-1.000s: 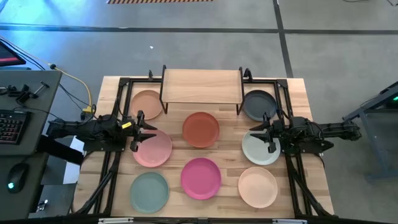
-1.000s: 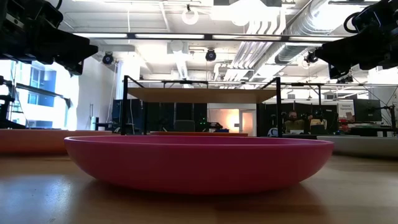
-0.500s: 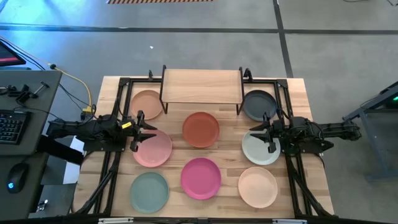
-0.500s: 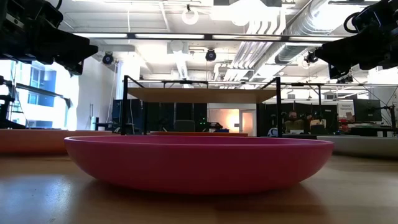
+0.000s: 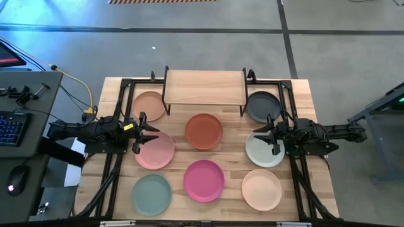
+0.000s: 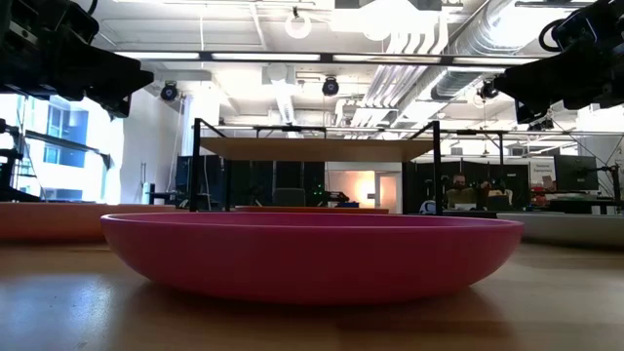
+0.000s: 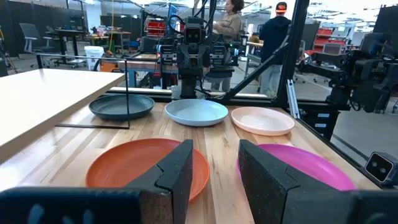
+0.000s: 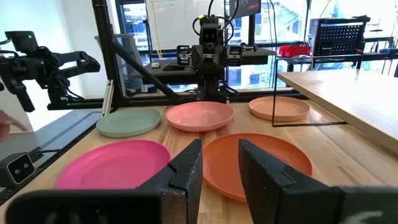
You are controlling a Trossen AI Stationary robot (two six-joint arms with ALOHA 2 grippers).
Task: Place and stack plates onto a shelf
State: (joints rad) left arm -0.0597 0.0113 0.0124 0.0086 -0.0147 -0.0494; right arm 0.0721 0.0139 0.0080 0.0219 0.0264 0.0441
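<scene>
Several plates lie flat on the wooden table. A peach plate (image 5: 149,105) and a dark grey plate (image 5: 263,106) flank the shelf (image 5: 204,87), which stands on black legs at the far edge. The terracotta (image 5: 203,130), light pink (image 5: 154,150) and pale grey-white (image 5: 264,150) plates lie in the middle. The sage green (image 5: 151,193), magenta (image 5: 204,180) and cream (image 5: 261,188) plates lie near the front. My left gripper (image 5: 144,133) hovers level over the pink plate's left rim, open and empty (image 7: 216,168). My right gripper (image 5: 262,134) hovers over the pale plate, open and empty (image 8: 221,165).
Black frame rails (image 5: 113,164) run along both table sides under the arms. A side desk with a keyboard (image 5: 12,126) stands left of the table. The shelf top (image 6: 317,148) is bare. People (image 7: 273,37) stand in the room beyond the table.
</scene>
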